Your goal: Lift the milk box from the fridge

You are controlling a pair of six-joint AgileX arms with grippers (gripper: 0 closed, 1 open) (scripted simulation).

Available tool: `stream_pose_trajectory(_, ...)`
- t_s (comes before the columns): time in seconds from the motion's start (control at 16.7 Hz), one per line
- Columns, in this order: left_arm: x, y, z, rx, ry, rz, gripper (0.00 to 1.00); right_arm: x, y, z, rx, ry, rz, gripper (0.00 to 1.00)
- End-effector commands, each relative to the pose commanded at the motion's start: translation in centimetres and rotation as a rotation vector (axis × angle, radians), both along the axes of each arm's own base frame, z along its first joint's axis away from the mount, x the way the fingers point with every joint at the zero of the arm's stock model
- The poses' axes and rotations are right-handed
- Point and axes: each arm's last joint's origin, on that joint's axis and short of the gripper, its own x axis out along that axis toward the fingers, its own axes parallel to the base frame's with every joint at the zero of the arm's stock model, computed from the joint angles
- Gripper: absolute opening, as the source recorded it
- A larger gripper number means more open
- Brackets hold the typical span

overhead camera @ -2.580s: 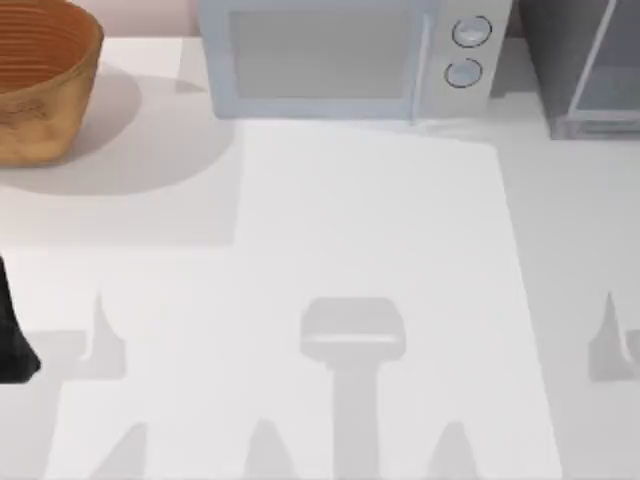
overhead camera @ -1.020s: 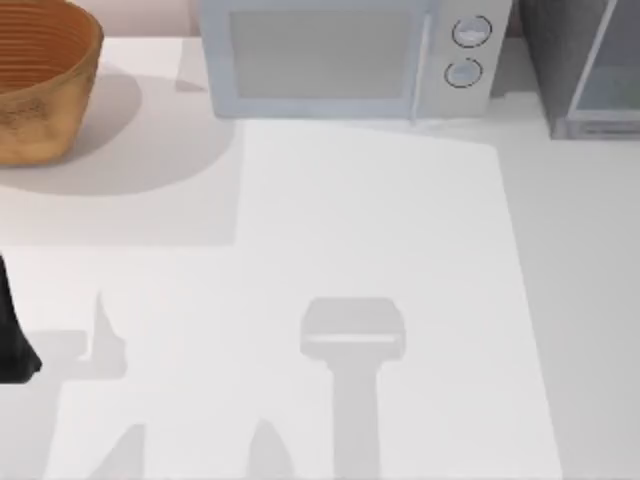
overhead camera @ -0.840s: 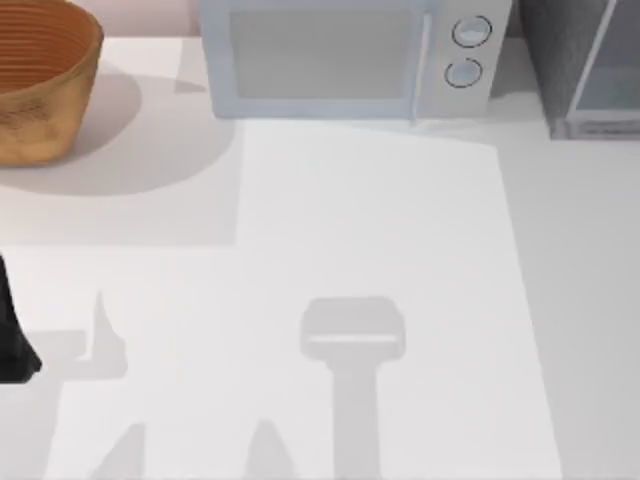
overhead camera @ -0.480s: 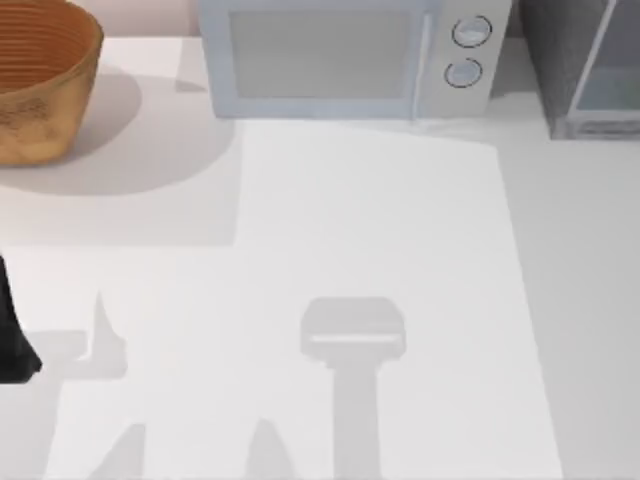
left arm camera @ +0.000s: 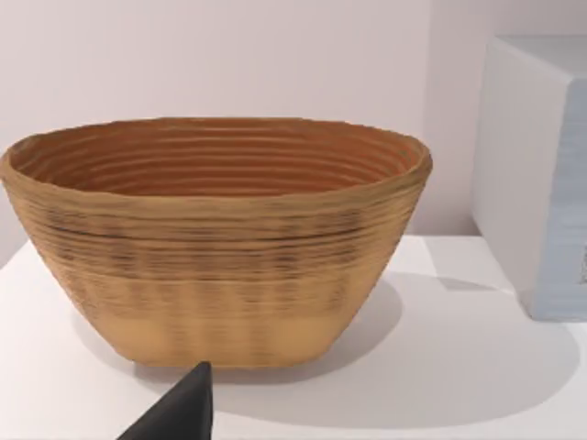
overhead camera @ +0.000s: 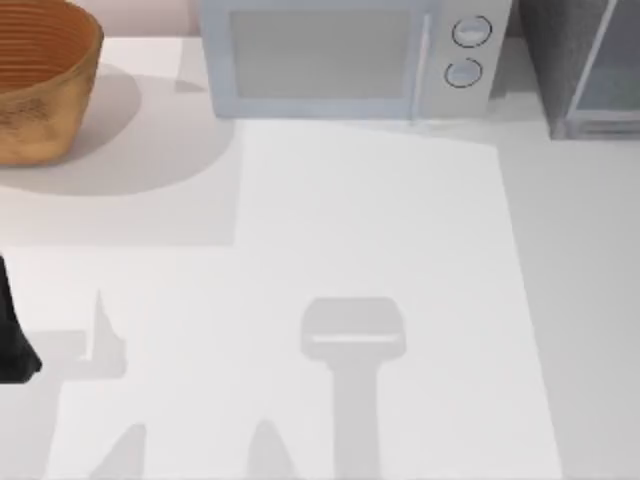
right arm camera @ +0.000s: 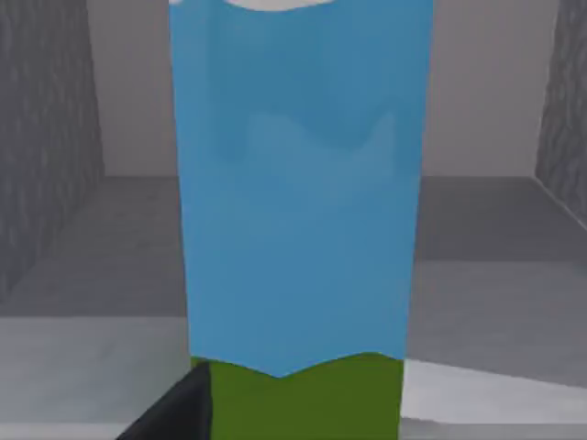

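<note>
Seen from above: white table [overhead camera: 380,230] with a woven basket [overhead camera: 40,80] at the far left corner, a pale blue-grey microwave [overhead camera: 345,58] along the back edge, and the fridge [overhead camera: 580,65] at the far right corner, dark speckled grey with a pale-framed glassy door, cut off by the frame. Left arm [overhead camera: 12,335] parked at the table's left edge as a dark shape, well apart from the basket.

From the left wrist: basket [left arm camera: 215,238] standing upright on the table, ribbed walls, open mouth up, with the microwave's side [left arm camera: 537,174] just beside it. One dark finger [left arm camera: 179,412] of the left gripper low in the picture, short of the basket; cannot tell how wide the fingers stand.

From the right wrist: milk box [right arm camera: 298,202] standing upright inside the fridge [right arm camera: 46,156], long axis vertical, top pointing up. Sky-blue sides, green band at the base, a sliver of white at the top. Speckled grey walls on either side, plain grey back wall and floor behind. One dark finger [right arm camera: 179,408] of the right gripper by the carton's green base; cannot tell the opening, nor whether touching.
</note>
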Motion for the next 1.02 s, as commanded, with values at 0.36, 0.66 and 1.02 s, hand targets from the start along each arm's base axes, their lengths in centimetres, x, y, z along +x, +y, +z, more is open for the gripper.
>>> stream_pose_trajectory(0.36,0.0,0.0,0.0,0.0,0.0,0.0,1.0,7.5,2.5,0.7,0.004,0.0,0.002,1.0)
stream_pose_trajectory(0.66,0.0,0.0,0.0,0.0,0.0,0.0,1.0,7.7,2.6,0.9,0.003,-0.002,0.0,1.0)
stream_pose_trajectory(1.02,0.0,0.0,0.0,0.0,0.0,0.0,1.0,11.3,2.5,0.7,0.004,-0.001,0.002,1.0)
